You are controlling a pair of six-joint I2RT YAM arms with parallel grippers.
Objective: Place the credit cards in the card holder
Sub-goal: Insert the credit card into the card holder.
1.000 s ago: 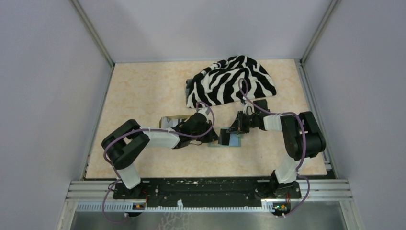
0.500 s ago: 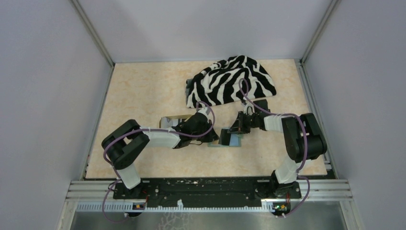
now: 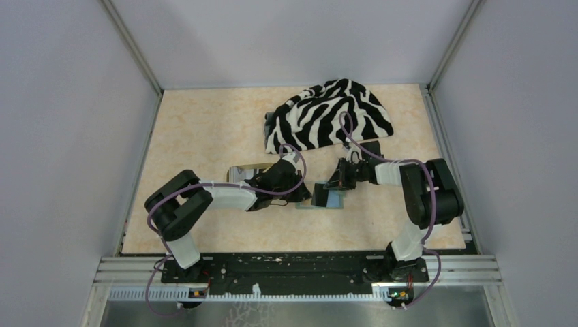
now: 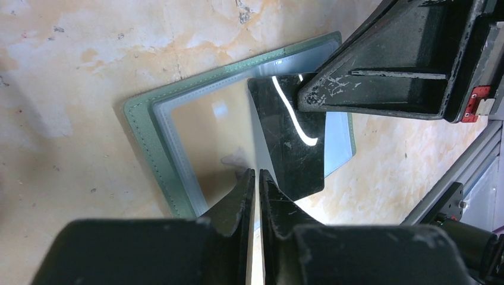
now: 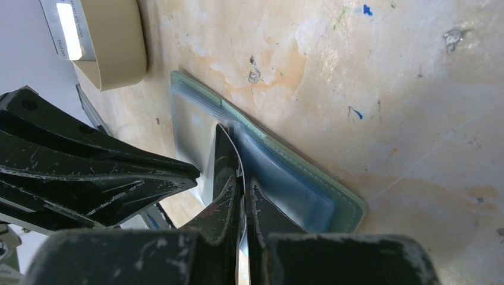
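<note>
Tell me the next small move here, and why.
Probably ease the right claw down so its dark card slides deeper into the card holder. The card stands on edge at the open holder's pale pocket, not yet seated, while the left claw seems to pinch the clear flap open.

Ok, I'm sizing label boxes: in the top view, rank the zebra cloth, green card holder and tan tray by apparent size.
1. zebra-striped cloth, clearly largest.
2-3. card holder and tan tray: both small and partly hidden, so I can't rank them.
</note>
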